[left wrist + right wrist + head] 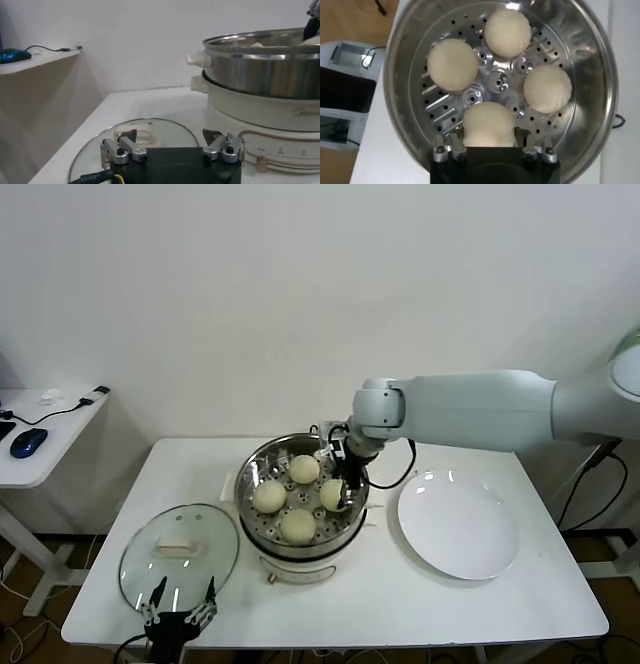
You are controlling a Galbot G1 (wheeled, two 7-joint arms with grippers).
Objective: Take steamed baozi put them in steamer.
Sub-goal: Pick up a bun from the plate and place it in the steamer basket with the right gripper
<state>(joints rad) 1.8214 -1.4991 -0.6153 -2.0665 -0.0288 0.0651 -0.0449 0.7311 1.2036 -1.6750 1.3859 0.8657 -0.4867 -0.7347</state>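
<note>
**A:** Where are the steamed baozi [298,525] right now?

**B:** All four sit on the perforated tray inside the steamer [262,467], which stands near the middle of the white tabletop [400,594]. One is at the far side, one at the left, one at the near side, and one at the right.

**A:** And the right end effector [345,483]?

**B:** It reaches down into the steamer at its right side. In the right wrist view its fingers [454,145] are closed against both sides of the right-hand bun [487,124], which rests on the tray. So it has hold of that bun, with the fingers spread only as wide as the bun.

**A:** The other three?

**B:** They lie free on the tray, each apart from its neighbours, around the tray's centre.

**A:** What about the left end effector [180,606]?

**B:** It is at the near left edge of the tabletop, its fingers spread wide with nothing between them, just at the near rim of the round glass lid [180,552] that lies flat to the left of the steamer.

**A:** Anything else on the tabletop?

**B:** A flat white plate [458,524] to the right of the steamer. A side desk [40,449] at far left carries a blue mouse [28,441].
</note>
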